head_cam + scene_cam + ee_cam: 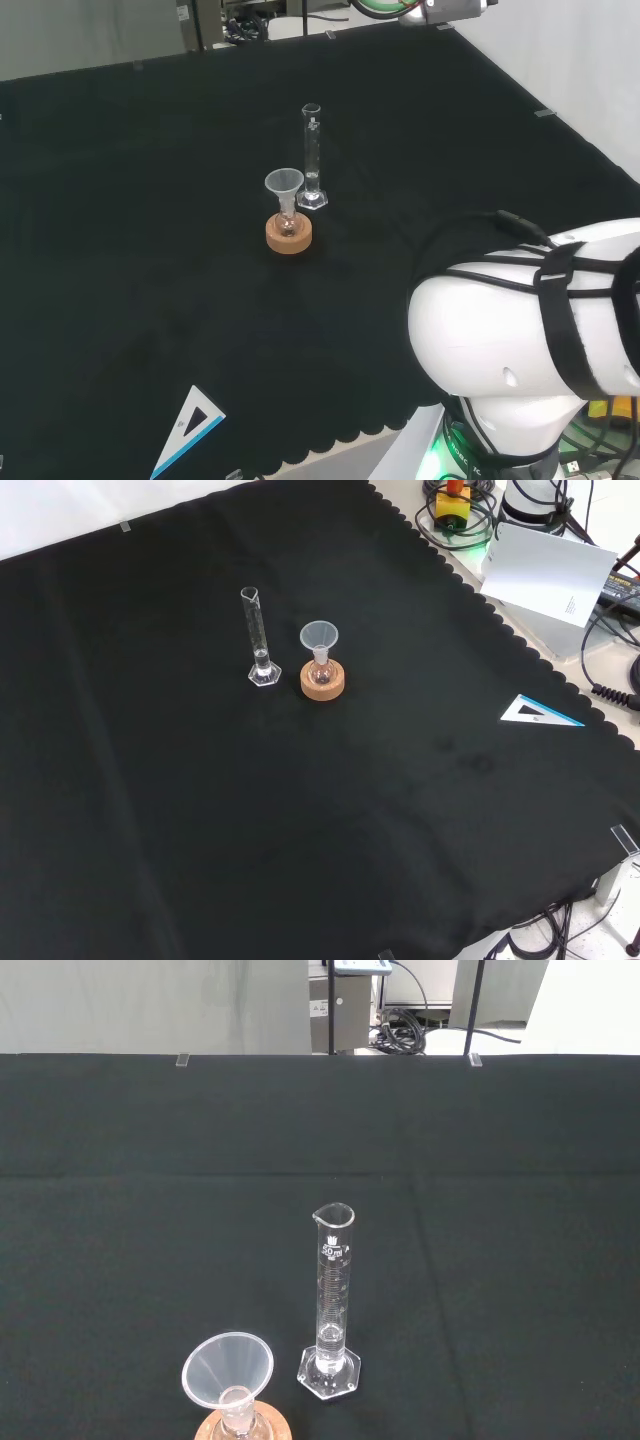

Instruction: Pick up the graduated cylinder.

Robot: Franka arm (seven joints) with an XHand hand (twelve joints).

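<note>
In the front view, a clear cylinder [259, 640] stood upright on the black cloth [200, 810]; just right of it, apart, a funnel [319, 640] sat in a small flask on a cork ring [323, 680]; far right lay a triangle ruler [538, 711]; whether the hand's fingers were apart or together could not be told.
</note>
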